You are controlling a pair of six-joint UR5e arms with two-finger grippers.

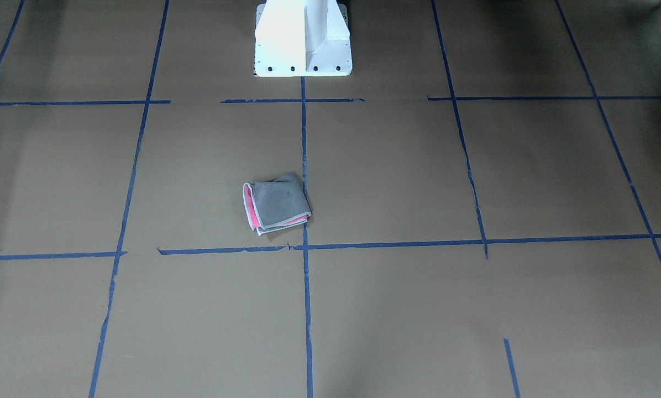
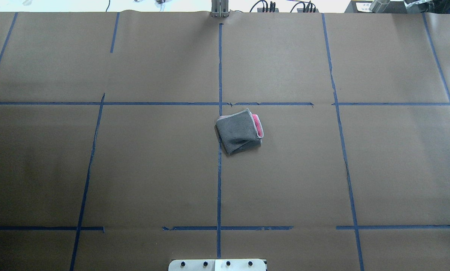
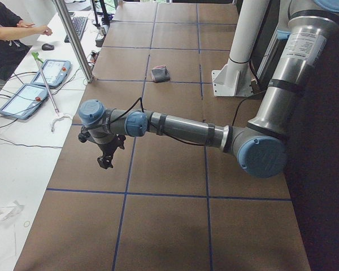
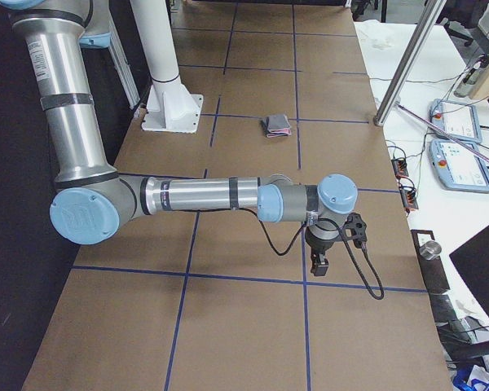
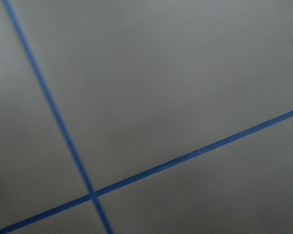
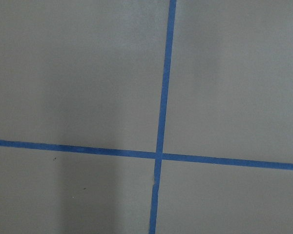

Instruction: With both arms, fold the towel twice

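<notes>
Towel [image 1: 278, 205], front view: folded small, grey face out, pink at the edges, lying on table [image 1: 419, 177] just beside the centre blue tape line [image 1: 304, 138].
Overhead: nothing touching it.
Left side view: left gripper [image 3: 105, 161] hovers well away, jaws open.
Right side view: right gripper [image 4: 319, 262] likewise, jaws open.
Wrist views: bare table and tape only.
Looks soft, light and limp. Best pinched at the stitched corners.

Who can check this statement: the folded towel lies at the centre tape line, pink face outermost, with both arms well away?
One slip: the towel has its grey face outermost, pink showing only along two edges, as the overhead exterior view shows. It is folded, at the centre tape line, with the left arm and right arm well away.
</notes>
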